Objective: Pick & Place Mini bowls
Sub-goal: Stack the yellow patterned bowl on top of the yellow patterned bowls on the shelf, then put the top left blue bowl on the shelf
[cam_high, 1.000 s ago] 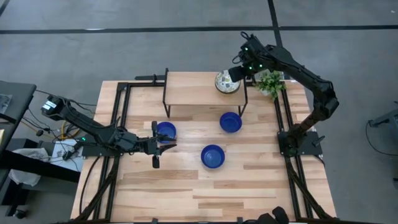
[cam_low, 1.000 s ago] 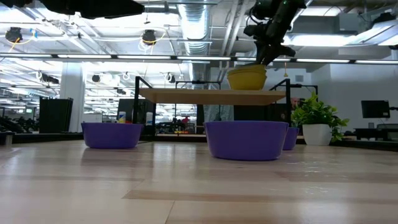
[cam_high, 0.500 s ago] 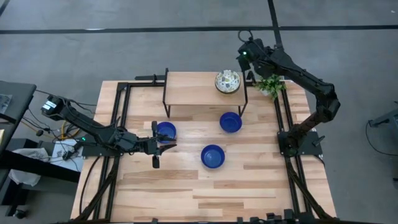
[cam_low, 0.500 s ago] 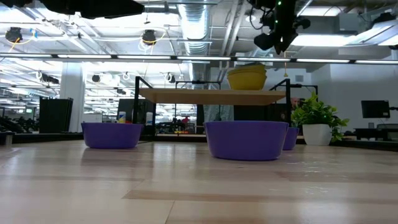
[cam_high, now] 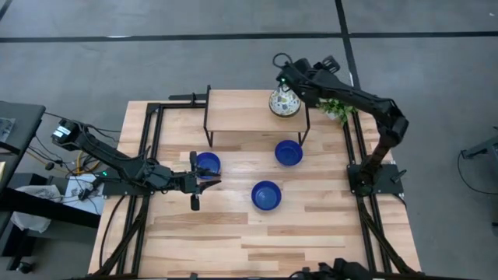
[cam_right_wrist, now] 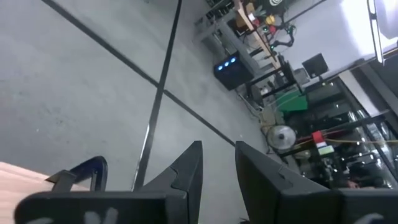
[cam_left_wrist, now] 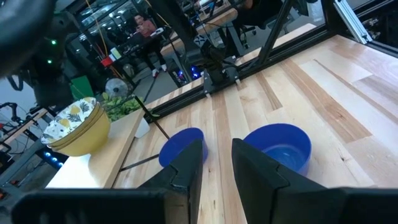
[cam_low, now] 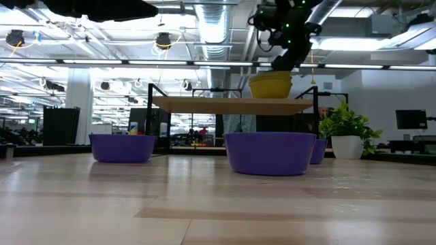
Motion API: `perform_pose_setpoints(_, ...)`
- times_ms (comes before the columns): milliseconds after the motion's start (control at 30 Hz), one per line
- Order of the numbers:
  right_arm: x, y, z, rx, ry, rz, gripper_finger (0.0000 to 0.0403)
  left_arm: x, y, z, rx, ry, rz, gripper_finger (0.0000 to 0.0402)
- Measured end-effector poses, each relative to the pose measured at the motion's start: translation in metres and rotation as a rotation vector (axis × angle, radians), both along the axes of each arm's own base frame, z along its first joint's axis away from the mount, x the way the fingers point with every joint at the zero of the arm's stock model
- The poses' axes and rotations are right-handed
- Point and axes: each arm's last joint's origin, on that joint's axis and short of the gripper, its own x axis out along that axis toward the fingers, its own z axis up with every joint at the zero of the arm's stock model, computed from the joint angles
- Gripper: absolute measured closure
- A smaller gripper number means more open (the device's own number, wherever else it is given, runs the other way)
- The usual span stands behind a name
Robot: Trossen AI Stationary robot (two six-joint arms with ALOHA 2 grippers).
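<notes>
Table: wooden table with black frame rails along both sides; the near half is bare wood, with open room for moving in front of all the bowls.
Left gripper: the left gripper hangs high over the table's left part, unmoved from half a second ago; its fingers stand a narrow gap apart and hold nothing.
Left blue bowl: the left blue bowl sits below those fingertips, on the far side, close to the shelf's left leg.
Shelf: a raised wooden shelf on thin black legs stands at the table's far edge; its left part is bare.
Middle blue bowl: the middle blue bowl stands well ahead of the left fingertips, with free table all round it.
Far blue bowl: the far blue bowl rests just in front of the shelf's right leg, apart from the other two.
Patterned bowls: the stacked floral bowls sit at the shelf's right end near its edge; yellow outside in the low view.
Right gripper: the right gripper hangs just above the stack's far rim; half a second ago it was further right, clear of the bowls. Its fingers are slightly parted and empty, pointing out over the grey floor beyond the table.
Plant: a small green plant stands right of the stack, under the right arm.
</notes>
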Motion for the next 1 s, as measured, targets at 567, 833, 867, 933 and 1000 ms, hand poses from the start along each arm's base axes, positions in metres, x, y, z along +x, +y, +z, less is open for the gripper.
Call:
perform_pose_setpoints(567, -0.002, 0.004, 0.003, -0.008, 0.0, -0.002, 0.0317, 0.0, 0.0, 0.0, -0.001, 0.001, 0.0, 0.0316)
perform_pose_setpoints(833, -0.023, 0.041, 0.034, -0.041, -0.183, 0.011, 0.0317, 0.006, -0.001, -0.013, -0.047, 0.068, 0.1, 0.0316)
perform_pose_setpoints(867, -0.024, 0.049, 0.036, -0.044, -0.19, 0.02, 0.0317, 0.007, 0.0, -0.015, -0.037, 0.084, 0.139, 0.0316)
perform_pose_setpoints(933, -0.028, 0.065, 0.04, -0.045, -0.198, 0.038, 0.0317, 0.008, 0.001, -0.02, -0.012, 0.113, 0.209, 0.0316)
perform_pose_setpoints(1000, -0.029, 0.081, 0.043, -0.043, -0.209, 0.068, 0.0317, 0.008, 0.001, -0.023, -0.014, 0.128, 0.249, 0.0316)
